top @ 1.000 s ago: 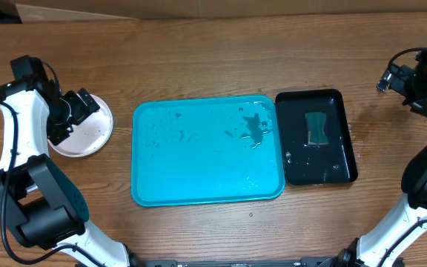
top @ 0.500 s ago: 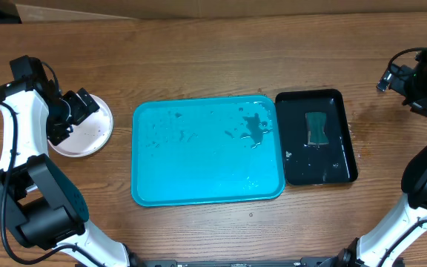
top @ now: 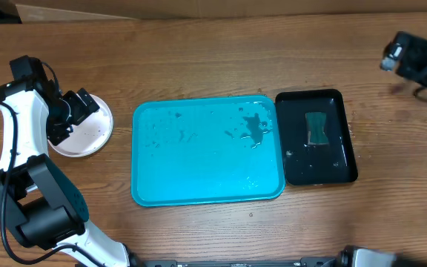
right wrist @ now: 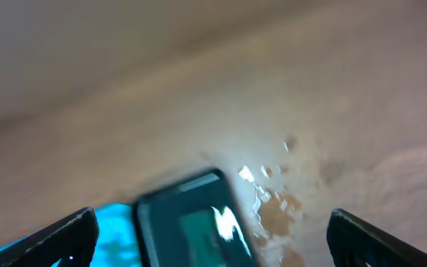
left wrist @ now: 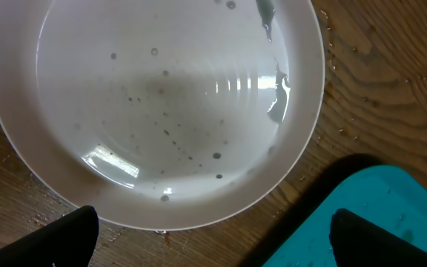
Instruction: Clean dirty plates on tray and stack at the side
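You have a turquoise tray point(top: 199, 178) with dark wet blotches toward its 1 o'clock corner, a glossy black tray point(top: 341, 167) holding a teal-green pad point(top: 316, 129), a white plate point(left wrist: 161, 111) speckled with small grey dots, and a brown wood-grain table point(top: 199, 52).

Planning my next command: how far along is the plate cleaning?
Done, apparently: the turquoise tray holds no plates, only water spots; a white plate sits on the table beside it, anything beneath hidden. In hand: nothing, left gripper open over that plate, right gripper open. Left: perhaps nothing, though the plate shows small specks.
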Available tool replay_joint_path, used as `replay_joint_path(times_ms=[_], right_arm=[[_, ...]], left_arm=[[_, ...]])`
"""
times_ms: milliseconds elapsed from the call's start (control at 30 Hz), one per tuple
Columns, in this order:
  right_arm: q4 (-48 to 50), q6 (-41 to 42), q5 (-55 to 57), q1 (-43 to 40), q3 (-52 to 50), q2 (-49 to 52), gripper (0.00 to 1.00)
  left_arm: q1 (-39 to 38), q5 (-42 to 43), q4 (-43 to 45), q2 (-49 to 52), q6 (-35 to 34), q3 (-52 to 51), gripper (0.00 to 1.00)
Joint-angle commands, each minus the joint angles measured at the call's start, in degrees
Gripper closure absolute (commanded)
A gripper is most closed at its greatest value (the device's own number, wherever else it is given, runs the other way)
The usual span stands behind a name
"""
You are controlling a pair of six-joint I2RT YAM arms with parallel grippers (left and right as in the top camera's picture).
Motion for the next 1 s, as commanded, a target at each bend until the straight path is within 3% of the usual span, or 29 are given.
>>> replay_joint_path(times_ms=[0,133,333,500,700,967], right_arm=[[-0.3,0.2,0.2,4.7,0.4,-11.4,0.00],[-0.3,0.2,0.2,11.1,0.4,-22.9,0.00],[0.0,-1.6,0.3,11.8,-0.2,-37.6,0.00],[4.1,-4.4,0.4,11.0,-9.4,-49.3,0.00],[20.9,-4.1,-0.3,10.2,-33.1,-63.8,0.00],[60.4,-4.1,-10.2,10.3,-70.0,-75.1,0.00]], left_arm=[[0.0,0.4,0.2,-0.1,1.2,-0.6,0.01],[0.0,0.4,0.2,-0.1,1.2,-0.6,0.00],[0.0,0.4,0.2,-0.1,1.2,-0.6,0.00],[0.0,0.4,0.2,-0.1,1.2,-0.6,0.00],[0.0,0.4,0.2,-0.1,1.2,-0.6,0.00],[0.0,0.4,0.2,-0.1,1.2,-0.6,0.00]])
